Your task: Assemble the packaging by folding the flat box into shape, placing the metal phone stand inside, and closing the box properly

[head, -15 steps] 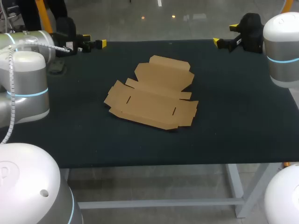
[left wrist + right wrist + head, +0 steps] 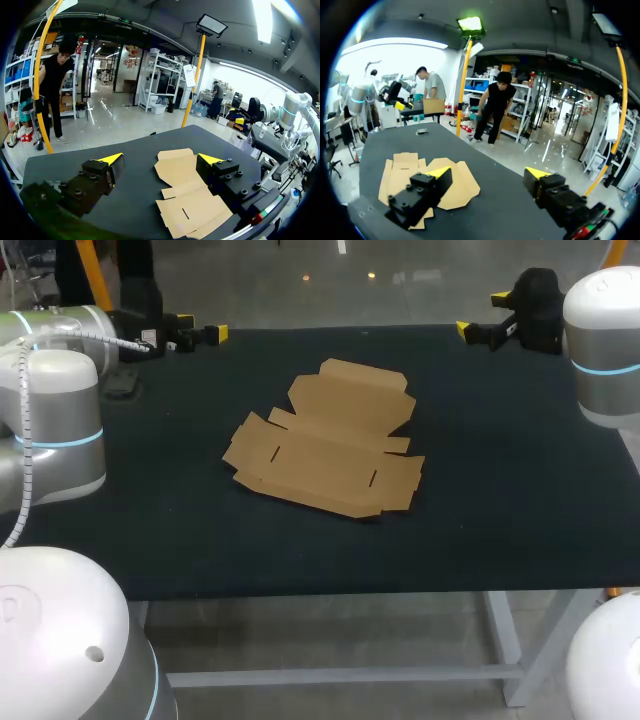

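A flat brown cardboard box blank (image 2: 325, 440) lies unfolded in the middle of the dark table, flaps spread. My left gripper (image 2: 200, 332) hovers at the table's far left corner, open and empty. My right gripper (image 2: 481, 314) hovers at the far right corner, also open and empty. In the left wrist view the box blank (image 2: 187, 205) lies on the table ahead of the open left gripper (image 2: 161, 159), partly behind one finger. In the right wrist view the box blank (image 2: 462, 187) lies ahead of the open right gripper (image 2: 488, 172), partly hidden by a finger. The small metal phone stand lies near the table's far left corner.
The table's black mat (image 2: 500, 490) is bare around the cardboard except for the small metal phone stand at the far left. My arms' white and grey links (image 2: 55, 420) stand along the left and right edges, the right one (image 2: 605, 340) at the far right.
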You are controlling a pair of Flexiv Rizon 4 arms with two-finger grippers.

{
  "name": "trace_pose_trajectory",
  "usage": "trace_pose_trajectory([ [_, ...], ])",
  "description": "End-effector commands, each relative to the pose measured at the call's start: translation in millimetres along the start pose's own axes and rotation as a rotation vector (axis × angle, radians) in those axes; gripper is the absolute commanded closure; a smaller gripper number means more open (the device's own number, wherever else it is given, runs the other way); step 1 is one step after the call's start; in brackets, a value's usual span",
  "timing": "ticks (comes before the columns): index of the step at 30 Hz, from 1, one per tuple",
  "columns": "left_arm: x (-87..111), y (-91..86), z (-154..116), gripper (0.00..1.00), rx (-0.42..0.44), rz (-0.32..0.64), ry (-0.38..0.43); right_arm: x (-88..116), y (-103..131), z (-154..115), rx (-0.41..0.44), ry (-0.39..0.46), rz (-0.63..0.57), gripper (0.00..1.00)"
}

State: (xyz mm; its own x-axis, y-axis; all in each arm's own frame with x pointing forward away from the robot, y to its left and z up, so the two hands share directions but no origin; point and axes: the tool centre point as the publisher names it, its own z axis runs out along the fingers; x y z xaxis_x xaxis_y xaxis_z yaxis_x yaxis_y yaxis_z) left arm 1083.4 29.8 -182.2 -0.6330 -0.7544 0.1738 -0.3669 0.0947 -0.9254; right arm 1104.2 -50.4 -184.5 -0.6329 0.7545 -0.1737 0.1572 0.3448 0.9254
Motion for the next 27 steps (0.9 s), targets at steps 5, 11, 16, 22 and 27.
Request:
trace_pose_trajectory([
  [5, 0.0, 0.0, 0.0, 0.00, 0.000, 0.000, 0.000, 0.0, 0.0, 0.0, 0.000, 0.000, 0.000, 0.00],
  [11, 0.0, 0.0, 0.0, 0.00, 0.000, 0.000, 0.000, 0.0, 0.0, 0.0, 0.000, 0.000, 0.000, 0.00],
  [16, 0.0, 0.0, 0.0, 0.00, 0.000, 0.000, 0.000, 0.0, 0.0, 0.0, 0.000, 0.000, 0.000, 0.00],
  [22, 0.0, 0.0, 0.0, 0.00, 0.000, 0.000, 0.000, 0.0, 0.0, 0.0, 0.000, 0.000, 0.000, 0.00],
  [27, 3.0, -3.5, -1.2, 0.00, -0.028, -0.026, 0.019, -0.5, 0.2, -2.2, 0.016, -0.004, 0.006, 0.00],
])
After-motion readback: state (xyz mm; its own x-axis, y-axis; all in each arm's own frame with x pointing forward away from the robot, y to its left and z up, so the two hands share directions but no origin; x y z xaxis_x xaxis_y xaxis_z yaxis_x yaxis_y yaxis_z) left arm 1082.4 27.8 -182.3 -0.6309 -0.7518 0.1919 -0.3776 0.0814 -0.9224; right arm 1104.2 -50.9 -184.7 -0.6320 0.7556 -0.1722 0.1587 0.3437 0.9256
